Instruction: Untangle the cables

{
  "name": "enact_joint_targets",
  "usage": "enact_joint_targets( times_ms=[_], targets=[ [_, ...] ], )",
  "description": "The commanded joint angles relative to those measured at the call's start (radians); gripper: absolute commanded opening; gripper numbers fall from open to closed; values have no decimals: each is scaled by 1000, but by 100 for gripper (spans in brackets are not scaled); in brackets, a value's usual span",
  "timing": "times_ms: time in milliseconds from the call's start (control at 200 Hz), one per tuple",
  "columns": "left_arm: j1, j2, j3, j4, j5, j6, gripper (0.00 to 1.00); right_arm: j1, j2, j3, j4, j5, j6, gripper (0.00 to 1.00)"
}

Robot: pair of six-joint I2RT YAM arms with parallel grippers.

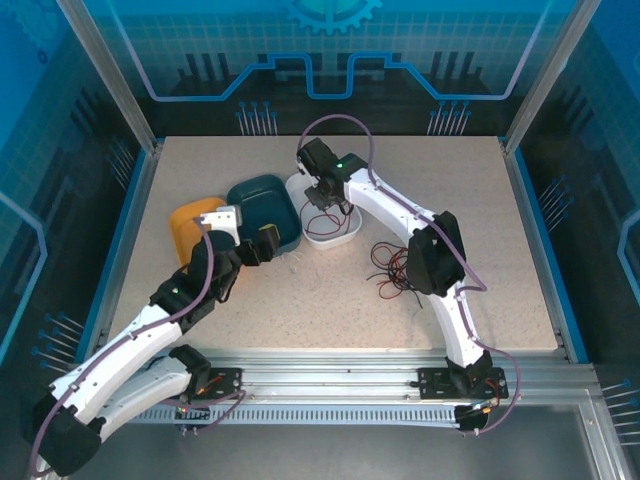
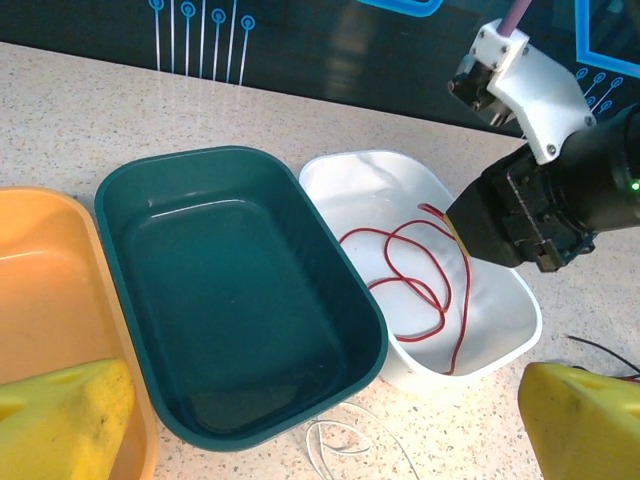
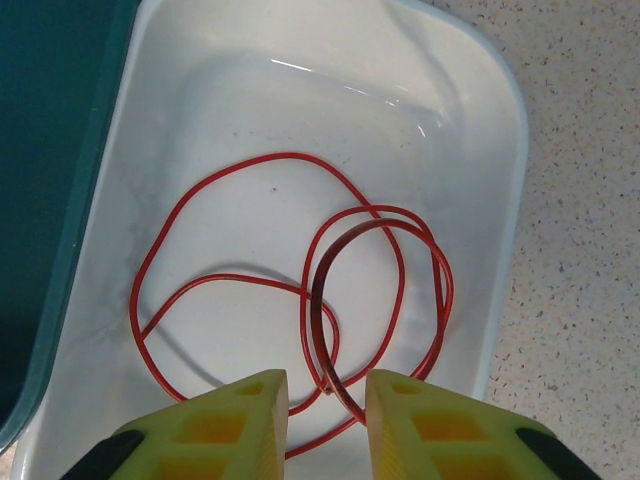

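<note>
The right gripper (image 3: 328, 388) hangs low over a white tray (image 3: 250, 95) on the bench (image 1: 480, 220), its yellow fingers (image 3: 240, 425) drawn to a narrow gap. The red cable (image 3: 285, 156) lies coiled in loose, overlapping loops on the tray floor. One blurred, darker bend of it rises between the two fingers, and neither pad visibly presses on it. The left gripper (image 2: 320, 430) is spread wide and holds nothing. It hovers at the near edge of a teal tray (image 2: 240, 280) that stands touching the white tray's left side. An orange tray (image 2: 40, 300) sits against the teal one's other side. A thin white cable (image 2: 340, 452) curls on the bench just in front of the teal tray, between the left gripper's fingers in the wrist view. To the right of the trays, beside the right arm's elbow, a tangle of black and red cables (image 1: 393, 270) sprawls on the speckled surface, well apart from the strand in the white tray.
</note>
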Motion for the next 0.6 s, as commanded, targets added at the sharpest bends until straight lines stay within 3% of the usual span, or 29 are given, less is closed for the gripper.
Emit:
enact_joint_targets(
  times_ms=[0, 175, 310, 595],
  targets=[
    [8, -21, 18, -16, -30, -1, 99, 3, 28, -13, -13, -15, 15, 21],
    [8, -20, 12, -15, -33, -1, 99, 1, 40, -21, -5, -12, 19, 15],
    [10, -20, 10, -12, -32, -2, 99, 1, 53, -25, -2, -23, 24, 0],
    [10, -9, 10, -9, -24, -2, 99, 6, 94, -15, 3, -70, 40, 0]
  ],
)
